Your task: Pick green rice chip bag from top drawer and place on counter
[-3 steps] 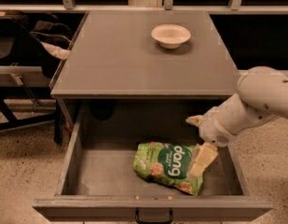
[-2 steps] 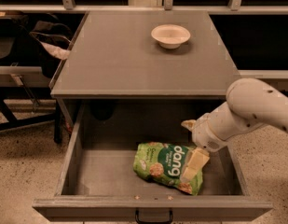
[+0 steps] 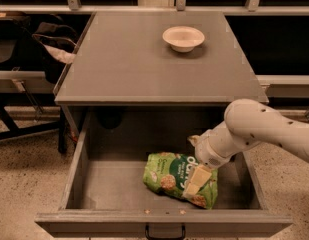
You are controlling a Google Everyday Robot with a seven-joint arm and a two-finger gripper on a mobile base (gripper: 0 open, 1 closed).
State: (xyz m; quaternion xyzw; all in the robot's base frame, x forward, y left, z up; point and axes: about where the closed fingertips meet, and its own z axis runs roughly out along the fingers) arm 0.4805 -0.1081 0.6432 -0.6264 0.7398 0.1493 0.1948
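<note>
A cream bowl [image 3: 183,37] sits upright at the far side, right of centre. A dark bag [image 3: 51,36] slumps at the far left, above a grey bench [image 3: 24,79]. Speckled floor [image 3: 24,184] shows near left and right. The gripper [image 3: 196,179] is low, near, right of centre.

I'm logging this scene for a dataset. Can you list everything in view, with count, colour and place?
green rice chip bag: one, light green with tan chip pictures, lying on the drawer bottom, right of centre.
top drawer: one, grey, pulled open below the counter.
drawer handle: one, dark, middle of the drawer front.
counter: one, grey, top of the cabinet.
bowl: one, cream-white, on the counter's far right part.
floor: speckled beige, around the cabinet.
dark furniture: far left beside the counter; count unclear.
arm: one, white, reaching in from the right.
end effector: one, cream, down in the drawer over the bag's right part; contact unclear.
</note>
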